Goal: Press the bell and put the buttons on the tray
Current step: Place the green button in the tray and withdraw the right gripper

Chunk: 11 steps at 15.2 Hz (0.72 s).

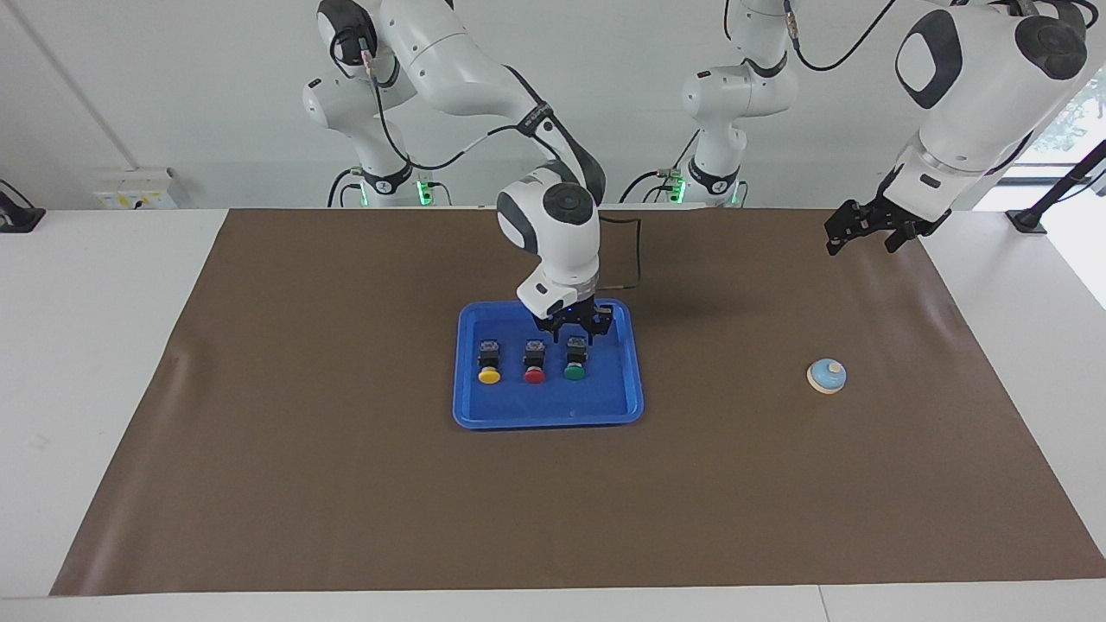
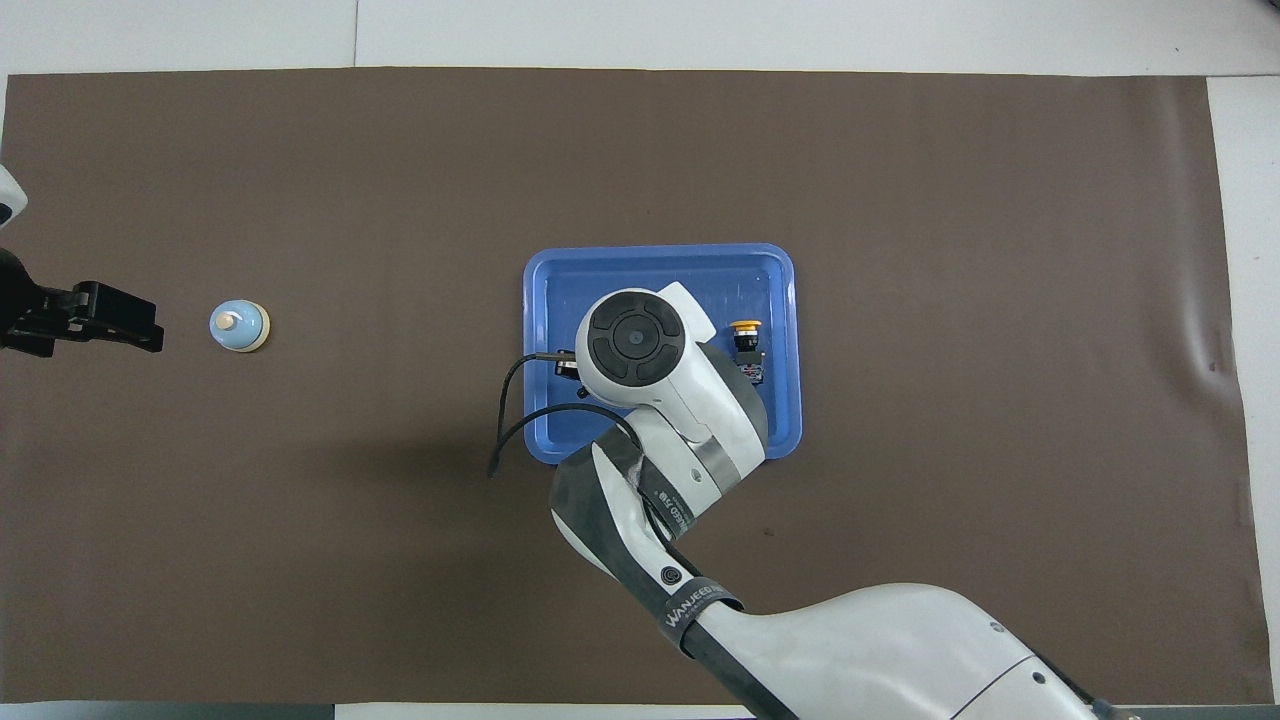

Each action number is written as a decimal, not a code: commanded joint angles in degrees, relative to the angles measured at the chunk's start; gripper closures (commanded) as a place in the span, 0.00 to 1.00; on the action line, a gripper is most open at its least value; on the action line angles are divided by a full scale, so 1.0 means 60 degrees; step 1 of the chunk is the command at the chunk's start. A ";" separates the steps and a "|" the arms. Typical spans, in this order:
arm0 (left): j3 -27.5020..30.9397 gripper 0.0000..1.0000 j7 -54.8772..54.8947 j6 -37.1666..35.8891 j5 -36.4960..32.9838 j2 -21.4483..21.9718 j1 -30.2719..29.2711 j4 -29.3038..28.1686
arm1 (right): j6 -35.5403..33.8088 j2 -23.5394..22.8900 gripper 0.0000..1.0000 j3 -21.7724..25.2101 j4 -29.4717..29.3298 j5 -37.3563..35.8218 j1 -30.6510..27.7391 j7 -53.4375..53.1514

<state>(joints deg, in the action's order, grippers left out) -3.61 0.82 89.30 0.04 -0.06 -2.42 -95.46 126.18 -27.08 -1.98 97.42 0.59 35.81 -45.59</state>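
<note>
The blue tray (image 1: 631, 406) lies mid-table. In it the three buttons stand in a row: yellow (image 1: 489, 364), red (image 1: 534, 364) and green (image 1: 575, 361), the green one toward the left arm's end. My right gripper (image 1: 577, 328) hangs open just above the green button, at the tray's robot-side edge. In the overhead view the right arm covers the red and green buttons; only the yellow button (image 2: 746, 343) and the tray's rim (image 2: 660, 254) show. The light blue bell (image 1: 827, 376) (image 2: 239, 326) stands on the mat toward the left arm's end. My left gripper (image 1: 864, 242) (image 2: 115, 320) waits open in the air beside the bell.
A brown mat (image 1: 346, 484) covers most of the white table. A thin black cable (image 1: 635, 250) hangs from the right arm over the mat beside the tray.
</note>
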 commanded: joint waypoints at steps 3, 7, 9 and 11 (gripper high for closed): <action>0.0001 0.00 -0.0063 0.0116 -0.0065 0.0141 -0.0008 -0.0116 | -0.1282 0.0804 0.00 0.0154 -0.0535 -0.0288 -0.0662 0.0127; 0.0001 0.00 -0.0063 0.0116 -0.0065 0.0141 -0.0008 -0.0116 | -0.2614 0.2226 0.00 0.0198 -0.0387 -0.0317 -0.1892 0.1924; 0.0001 0.00 -0.0063 0.0116 -0.0065 0.0141 -0.0008 -0.0116 | -0.3171 0.2812 0.00 0.0198 -0.0373 -0.0317 -0.2523 0.2921; 0.0001 0.00 -0.0063 0.0116 -0.0065 0.0141 -0.0008 -0.0116 | -0.3684 0.3442 0.00 0.0198 -0.0271 -0.0317 -0.3357 0.4034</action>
<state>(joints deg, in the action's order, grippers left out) -3.61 0.82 89.30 0.04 -0.06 -2.42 -95.46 105.91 -10.59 -0.01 93.36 -0.84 19.97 -27.22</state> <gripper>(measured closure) 0.000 0.000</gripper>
